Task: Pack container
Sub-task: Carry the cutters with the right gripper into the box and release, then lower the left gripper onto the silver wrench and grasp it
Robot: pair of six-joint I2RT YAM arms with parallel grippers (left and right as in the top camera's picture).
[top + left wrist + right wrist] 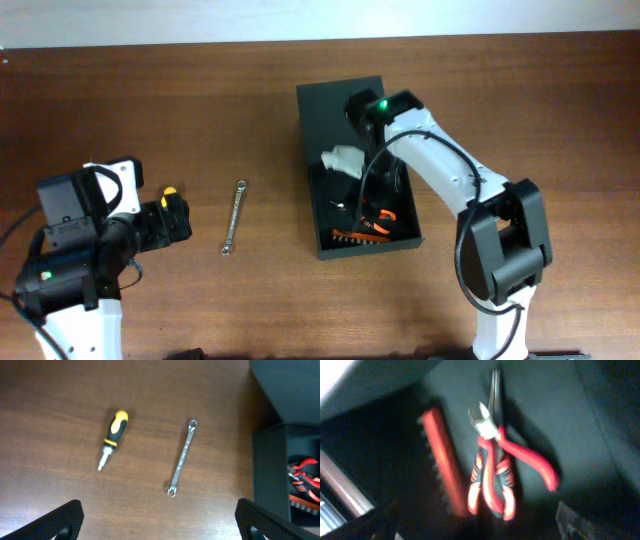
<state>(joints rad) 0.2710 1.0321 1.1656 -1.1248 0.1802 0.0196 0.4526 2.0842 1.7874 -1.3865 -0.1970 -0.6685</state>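
Note:
The container (370, 247) is a dark box with its flap lid (335, 110) open at the far side. It also shows at the right of the left wrist view (270, 460). Inside it lie red-handled pliers (492, 480), red-handled cutters (525, 457) and a red bit holder (442, 460). My right gripper (480, 527) is open and empty, low over the box interior. A silver wrench (234, 217) and a yellow-black screwdriver (112, 437) lie on the table left of the box. My left gripper (160, 520) is open and empty, short of both tools.
The brown wooden table (200, 110) extends left and behind the box. The right arm (440, 165) reaches over the box from its right side. The table's far edge runs along the top of the overhead view.

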